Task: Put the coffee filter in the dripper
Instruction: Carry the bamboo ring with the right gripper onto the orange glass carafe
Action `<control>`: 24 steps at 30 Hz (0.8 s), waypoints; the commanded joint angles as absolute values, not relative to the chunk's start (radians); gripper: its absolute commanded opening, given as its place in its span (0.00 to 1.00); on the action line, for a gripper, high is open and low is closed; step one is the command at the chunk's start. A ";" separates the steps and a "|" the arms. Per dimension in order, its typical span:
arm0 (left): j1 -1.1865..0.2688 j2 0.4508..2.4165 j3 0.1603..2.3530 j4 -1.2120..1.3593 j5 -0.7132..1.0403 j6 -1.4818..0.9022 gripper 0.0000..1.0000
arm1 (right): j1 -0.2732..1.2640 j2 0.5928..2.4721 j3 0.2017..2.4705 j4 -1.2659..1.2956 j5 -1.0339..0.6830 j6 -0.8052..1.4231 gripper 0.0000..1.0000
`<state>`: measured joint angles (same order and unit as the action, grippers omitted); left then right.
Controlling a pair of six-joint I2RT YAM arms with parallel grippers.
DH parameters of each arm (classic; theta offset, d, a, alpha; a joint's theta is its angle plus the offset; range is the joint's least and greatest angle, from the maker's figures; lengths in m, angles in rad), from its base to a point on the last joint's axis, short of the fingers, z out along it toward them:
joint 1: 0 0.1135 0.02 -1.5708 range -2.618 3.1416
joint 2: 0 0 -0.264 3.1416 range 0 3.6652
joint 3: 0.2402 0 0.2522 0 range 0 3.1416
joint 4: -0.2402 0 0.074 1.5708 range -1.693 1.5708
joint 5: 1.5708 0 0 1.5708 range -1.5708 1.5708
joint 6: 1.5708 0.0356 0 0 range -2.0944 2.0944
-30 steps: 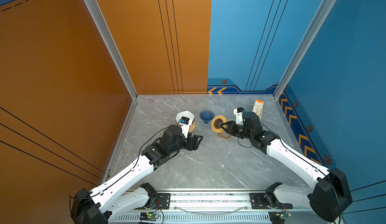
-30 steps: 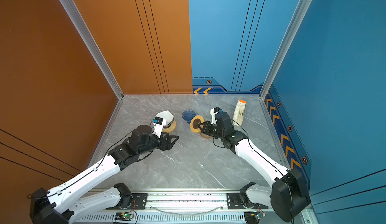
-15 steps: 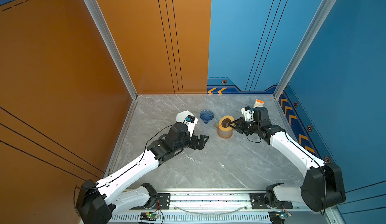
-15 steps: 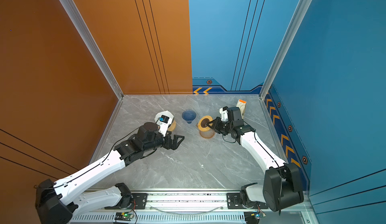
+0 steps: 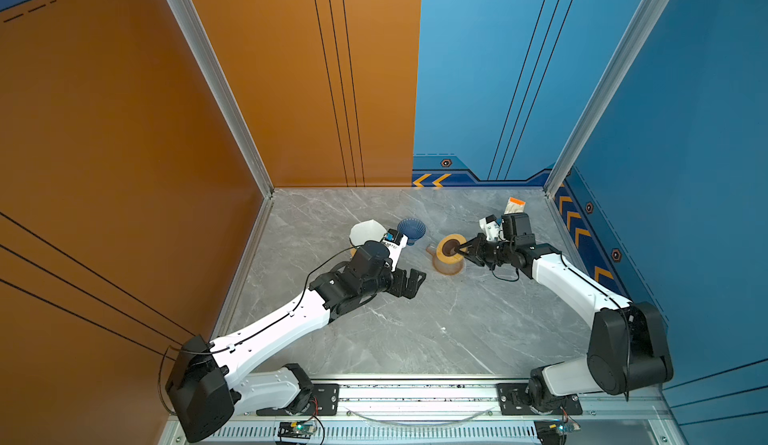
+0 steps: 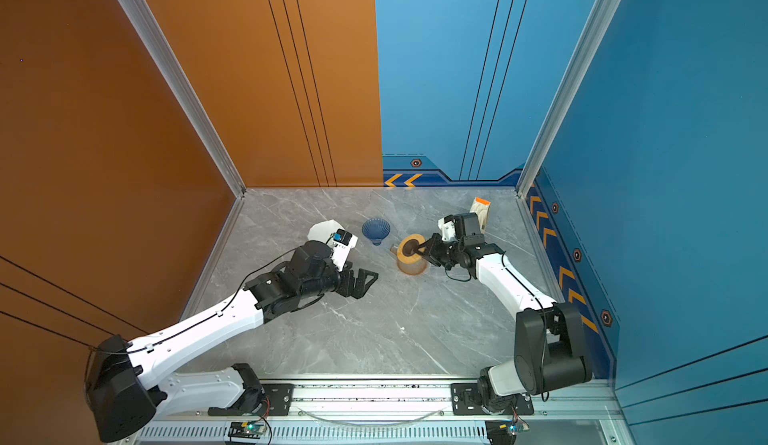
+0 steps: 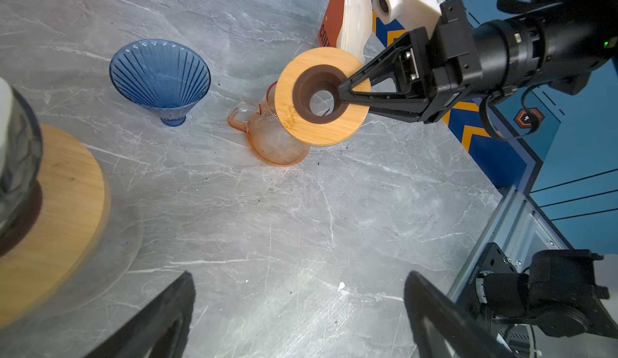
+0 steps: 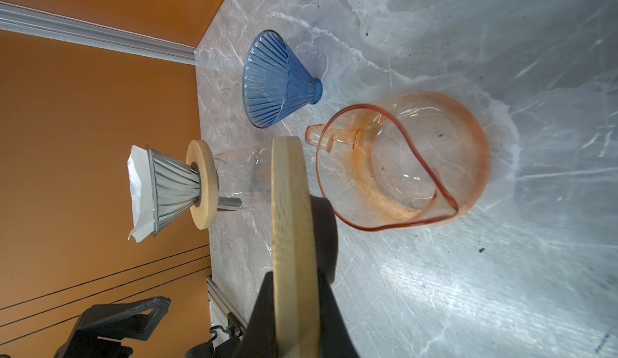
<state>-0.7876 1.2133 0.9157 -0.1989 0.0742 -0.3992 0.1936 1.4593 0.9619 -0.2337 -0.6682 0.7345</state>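
My left fingers [image 5: 415,276] hang spread wide and empty over bare desk [image 5: 415,339]; in my left wrist view their two dark tips [image 7: 167,316] frame nothing but grey marble. My right fingers [image 5: 457,249] are pinched narrow on a wooden ring [image 7: 321,129] with a brown collar in its middle. One finger lies on each face of the disc, as the edge-on right wrist view shows [image 8: 291,222]. I hold that ring tilted over the mouth of an orange glass carafe [image 7: 277,142], which stands upright on the desk with its handle pointing away from my right arm. I cannot tell whether ring and carafe rim touch. The coffee filter [image 5: 365,231], white and crinkled at its edge, sits inside a grey dripper [image 8: 170,189] at the back left of the desk, just beyond my left wrist. That dripper rests in a second wooden ring [image 8: 200,186] on top of a clear carafe [image 8: 240,176]. A blue dripper [image 5: 411,230] stands alone on the desk with its narrow end down, between the filter and the orange carafe and touching neither. A coffee bag [image 5: 515,205] stands upright near the back right corner, behind my right wrist.
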 commanded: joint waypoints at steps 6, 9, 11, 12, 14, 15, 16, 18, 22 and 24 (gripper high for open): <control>-0.796 1.236 0.948 -0.198 0.048 -0.395 0.98 | 0.164 1.501 0.990 -0.184 -0.725 0.697 0.00; -0.799 1.243 0.946 -0.198 0.046 -0.405 0.98 | 0.154 1.522 0.992 -0.165 -0.745 0.702 0.00; -0.800 1.243 0.944 -0.198 0.033 -0.403 0.98 | 0.151 1.539 0.996 -0.155 -0.757 0.706 0.00; -0.801 1.243 0.944 -0.165 0.030 -0.400 0.98 | 0.151 1.544 0.998 -0.154 -0.762 0.706 0.00; -0.796 1.243 0.949 -0.166 0.024 -0.396 0.98 | 0.151 1.551 0.998 -0.140 -0.770 0.709 0.00; -0.795 1.244 0.952 -0.166 0.023 -0.396 0.98 | 0.150 1.553 0.997 -0.138 -0.770 0.709 0.00; -0.796 1.247 0.955 -0.166 0.023 -0.394 0.98 | 0.148 1.558 1.000 -0.136 -0.772 0.711 0.00; -0.795 1.249 0.958 -0.166 0.023 -0.394 0.98 | 0.145 1.565 0.999 -0.129 -0.777 0.714 0.00; -0.795 1.256 0.960 -0.166 0.028 -0.396 0.98 | 0.138 1.587 0.989 -0.098 -0.791 0.732 0.03; -0.796 1.258 0.960 -0.166 0.031 -0.395 0.98 | 0.136 1.596 0.989 -0.095 -0.792 0.732 0.04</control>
